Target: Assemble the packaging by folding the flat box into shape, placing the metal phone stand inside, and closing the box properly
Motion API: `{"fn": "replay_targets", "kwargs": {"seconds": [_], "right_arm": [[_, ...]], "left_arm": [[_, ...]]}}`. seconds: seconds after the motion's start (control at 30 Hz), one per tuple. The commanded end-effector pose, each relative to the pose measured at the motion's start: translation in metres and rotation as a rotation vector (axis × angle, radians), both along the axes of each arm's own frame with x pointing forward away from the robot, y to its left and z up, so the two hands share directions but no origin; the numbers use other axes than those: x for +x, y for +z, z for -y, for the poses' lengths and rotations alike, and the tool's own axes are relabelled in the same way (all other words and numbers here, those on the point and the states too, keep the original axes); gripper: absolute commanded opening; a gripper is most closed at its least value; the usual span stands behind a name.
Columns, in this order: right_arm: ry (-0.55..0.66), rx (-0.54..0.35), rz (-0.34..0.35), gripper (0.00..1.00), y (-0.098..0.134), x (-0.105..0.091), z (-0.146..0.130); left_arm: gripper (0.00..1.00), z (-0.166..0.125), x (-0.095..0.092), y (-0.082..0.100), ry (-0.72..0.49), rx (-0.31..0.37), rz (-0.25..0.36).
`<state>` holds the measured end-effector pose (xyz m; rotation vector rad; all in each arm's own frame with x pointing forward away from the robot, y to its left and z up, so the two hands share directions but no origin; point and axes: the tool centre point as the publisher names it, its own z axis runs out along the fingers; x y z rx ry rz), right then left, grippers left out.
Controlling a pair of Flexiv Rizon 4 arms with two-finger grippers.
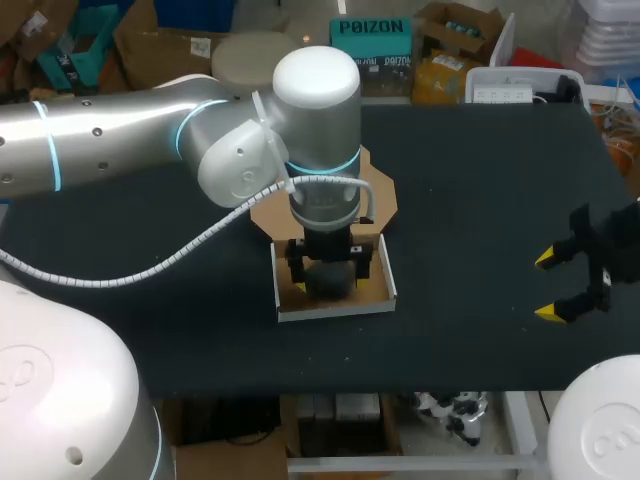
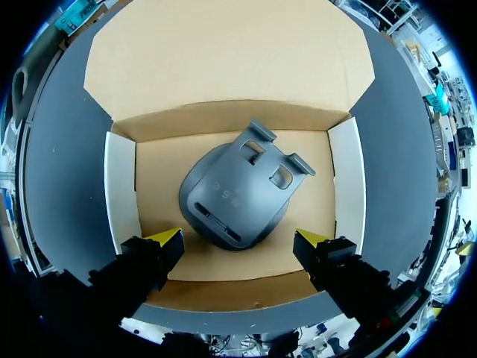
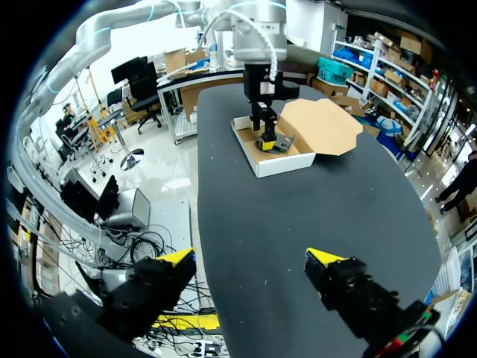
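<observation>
left end effector (image 2: pixel 238 242): fingers wide apart, gripping nothing, above the box with one tip either side of the phone stand | right end effector (image 1: pixel 548 286): fingers apart, empty, well apart over the counter (image 1: pixel 480 200) | phone stand (image 2: pixel 238 194): grey, lying flat, long axis diagonal, hooked end toward the lid flap (image 2: pixel 223 52) | box (image 2: pixel 119 186): open, stand inside

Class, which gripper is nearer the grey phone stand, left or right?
Left. The left gripper hangs open just above the phone stand in the box; the right gripper sits far to its side.
</observation>
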<state>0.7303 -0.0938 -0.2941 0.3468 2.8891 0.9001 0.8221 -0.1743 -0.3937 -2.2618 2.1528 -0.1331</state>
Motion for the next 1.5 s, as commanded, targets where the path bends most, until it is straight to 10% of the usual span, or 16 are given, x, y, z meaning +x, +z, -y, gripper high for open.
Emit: {"fn": "replay_targets", "kwargs": {"seconds": [0.03, 1.5], "right_arm": [[0.002, 0.004, -0.001, 1.00, 0.001, 0.000, 0.001], [0.002, 0.004, -0.001, 1.00, 0.001, 0.000, 0.001]], "left_arm": [[1.00, 0.003, -0.006, -0.001, 0.013, 0.017, -0.001], [1.00, 0.021, -0.078, -0.007, 0.070, 0.042, -0.064]]}}
